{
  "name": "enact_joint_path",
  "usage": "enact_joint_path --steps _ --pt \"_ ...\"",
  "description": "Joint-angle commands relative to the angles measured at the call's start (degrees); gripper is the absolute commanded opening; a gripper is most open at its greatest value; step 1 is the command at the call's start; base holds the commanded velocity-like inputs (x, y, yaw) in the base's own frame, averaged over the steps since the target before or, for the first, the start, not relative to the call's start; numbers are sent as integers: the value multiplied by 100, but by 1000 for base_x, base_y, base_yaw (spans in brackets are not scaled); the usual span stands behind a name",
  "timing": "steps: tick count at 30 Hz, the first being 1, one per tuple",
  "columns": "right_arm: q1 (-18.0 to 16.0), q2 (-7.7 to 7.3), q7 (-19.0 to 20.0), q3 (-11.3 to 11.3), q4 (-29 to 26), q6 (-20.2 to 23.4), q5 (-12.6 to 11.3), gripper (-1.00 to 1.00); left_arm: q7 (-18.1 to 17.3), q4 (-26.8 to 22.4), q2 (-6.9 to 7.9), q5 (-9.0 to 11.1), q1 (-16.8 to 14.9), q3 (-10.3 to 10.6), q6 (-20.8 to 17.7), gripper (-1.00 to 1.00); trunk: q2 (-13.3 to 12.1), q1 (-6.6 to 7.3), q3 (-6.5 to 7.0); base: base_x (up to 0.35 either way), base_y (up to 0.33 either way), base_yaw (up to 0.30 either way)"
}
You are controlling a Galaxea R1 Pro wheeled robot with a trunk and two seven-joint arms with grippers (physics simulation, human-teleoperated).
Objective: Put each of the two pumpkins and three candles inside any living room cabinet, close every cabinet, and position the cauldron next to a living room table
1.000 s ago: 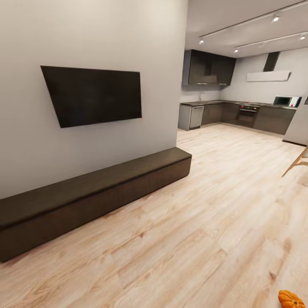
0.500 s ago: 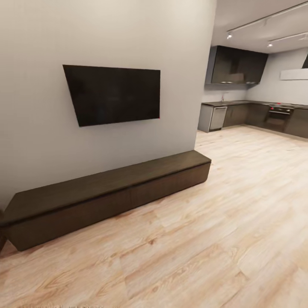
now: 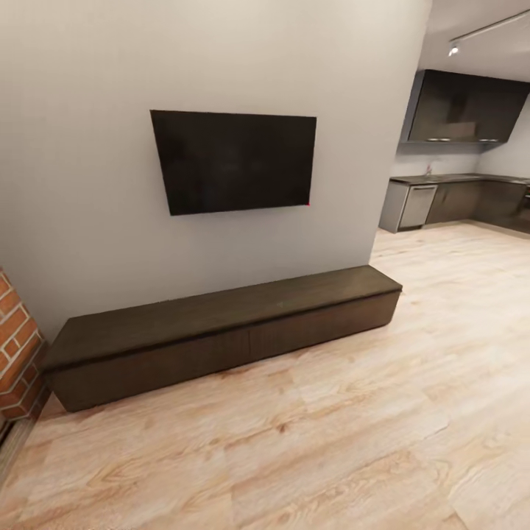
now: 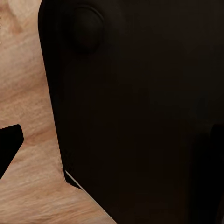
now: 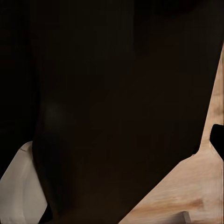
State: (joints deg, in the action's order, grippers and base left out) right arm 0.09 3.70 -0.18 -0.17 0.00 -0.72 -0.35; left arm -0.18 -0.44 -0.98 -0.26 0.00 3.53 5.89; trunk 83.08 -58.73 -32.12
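Head view: long dark cabinet (image 3: 228, 335) against wall under TV (image 3: 235, 160), drawers all shut. Brick fireplace (image 3: 18, 346) touches its left end. Can't tell if either end effector is clenched. Risk: robot rolls too close, bumps cabinet.

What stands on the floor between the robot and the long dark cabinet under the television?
Nothing visible stands in the way. In the head view, bare wooden floor runs up to the closed cabinet; the brick fireplace sits beside its left end.
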Motion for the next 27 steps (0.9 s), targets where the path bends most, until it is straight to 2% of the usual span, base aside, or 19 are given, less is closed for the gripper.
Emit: enact_joint_path --steps 1,9,27 --pt "0 0 0 0 0 1 0 100 0 0 -1 0 0 2 0 100 0 0 -2 152 -51 276" --pt "0 0 0 0 0 -5 0 100 0 0 -2 0 0 -1 -2 100 0 0 -21 183 -128 276" --pt "0 -1 0 -1 0 -4 3 100 0 0 -7 0 0 -1 0 100 0 0 -62 251 -110 276"
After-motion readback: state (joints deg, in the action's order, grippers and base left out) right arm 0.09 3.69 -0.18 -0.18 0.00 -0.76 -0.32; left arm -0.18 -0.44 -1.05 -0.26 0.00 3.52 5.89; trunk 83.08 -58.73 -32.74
